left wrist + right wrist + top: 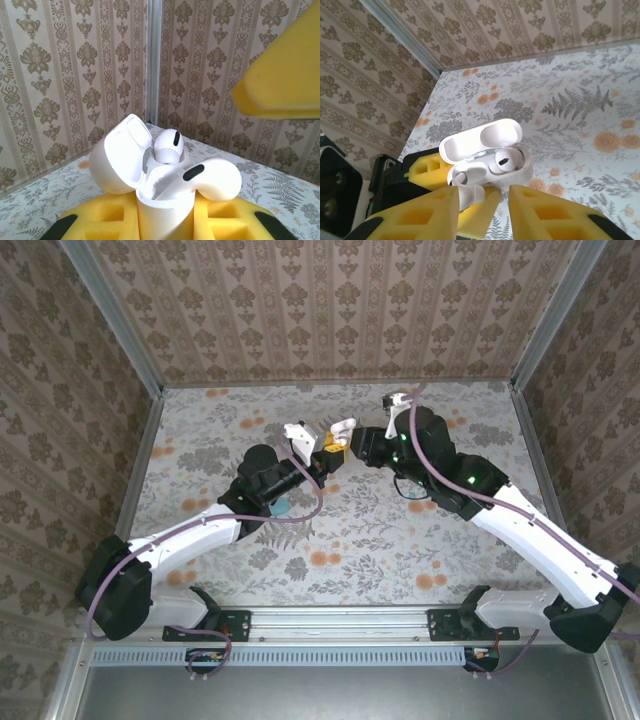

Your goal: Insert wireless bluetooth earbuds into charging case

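Top external, walls (330,310): patterned paper on three sides of the cell.
Table (400,540): floral cloth; I see both arms meeting above its middle, toward the far side.
Left arm (190,530): reaches in from the near left corner, with a purple cable along it.
Right arm (520,515): reaches in from the near right corner.
Left gripper (165,215): clamped; I see its yellow foam pads pressed on both sides of the case's lower body, holding it upright off the table.
Right gripper (495,205): fingers apart with nothing between them, just in front of the case; from the left wrist, one yellow finger (280,85) hangs above and to the right of the case, clear of it.
Case (160,200): white, with its lid (120,155) swung fully back.
Teal item (281,507): small, on the table, half under the left arm; I cannot tell what it is.
Earbud one (167,145): seated upright in its well beside the lid.
Earbud two (212,177): tilted, stem in the case mouth, head sticking out over the rim, not seated; from the right wrist it pokes out (467,192) beside one finger.
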{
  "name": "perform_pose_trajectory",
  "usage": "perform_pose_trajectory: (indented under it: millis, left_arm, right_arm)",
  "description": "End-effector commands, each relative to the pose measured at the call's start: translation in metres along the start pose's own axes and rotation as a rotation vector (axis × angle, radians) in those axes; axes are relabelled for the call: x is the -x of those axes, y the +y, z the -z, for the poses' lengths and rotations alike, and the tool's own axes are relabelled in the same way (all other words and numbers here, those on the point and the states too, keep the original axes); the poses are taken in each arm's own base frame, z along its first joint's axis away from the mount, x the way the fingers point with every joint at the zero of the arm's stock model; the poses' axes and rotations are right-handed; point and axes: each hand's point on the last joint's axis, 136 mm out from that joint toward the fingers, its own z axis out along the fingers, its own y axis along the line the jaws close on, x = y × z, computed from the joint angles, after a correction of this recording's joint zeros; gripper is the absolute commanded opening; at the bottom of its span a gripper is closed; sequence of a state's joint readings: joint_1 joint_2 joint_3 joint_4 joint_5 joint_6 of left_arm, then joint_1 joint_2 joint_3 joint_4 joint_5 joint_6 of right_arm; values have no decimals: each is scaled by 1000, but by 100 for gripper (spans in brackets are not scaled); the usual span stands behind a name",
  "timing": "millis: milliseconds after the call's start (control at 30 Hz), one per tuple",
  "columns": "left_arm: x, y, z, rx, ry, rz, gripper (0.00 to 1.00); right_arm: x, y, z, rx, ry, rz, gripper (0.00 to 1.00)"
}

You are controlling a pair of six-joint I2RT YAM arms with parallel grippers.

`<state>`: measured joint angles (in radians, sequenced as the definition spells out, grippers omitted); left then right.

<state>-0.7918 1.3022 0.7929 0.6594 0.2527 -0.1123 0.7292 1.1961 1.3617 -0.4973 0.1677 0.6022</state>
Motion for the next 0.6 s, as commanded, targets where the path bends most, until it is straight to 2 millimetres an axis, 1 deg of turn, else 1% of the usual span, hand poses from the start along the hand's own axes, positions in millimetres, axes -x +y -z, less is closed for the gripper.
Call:
perform_pose_trajectory:
  millis: [0, 100, 200, 333, 567]
  left_arm:
    - [28, -4, 6, -5, -76, -13, 22]
    - [28, -4, 6, -4, -77, -14, 22]
    - [27, -5, 5, -8, -74, -13, 22]
    - [27, -4, 6, -5, -73, -14, 22]
    - [27, -3, 6, -4, -73, -16, 22]
  right_arm:
    - [-14, -7, 7, 3, 67, 12, 27]
    - [-21, -6, 3, 14, 98, 10, 23]
    - [-29, 0, -4, 42, 140, 9, 18]
    - [-34, 5, -11, 64, 175, 9, 14]
    - [-34, 7, -16, 72, 173, 2, 13]
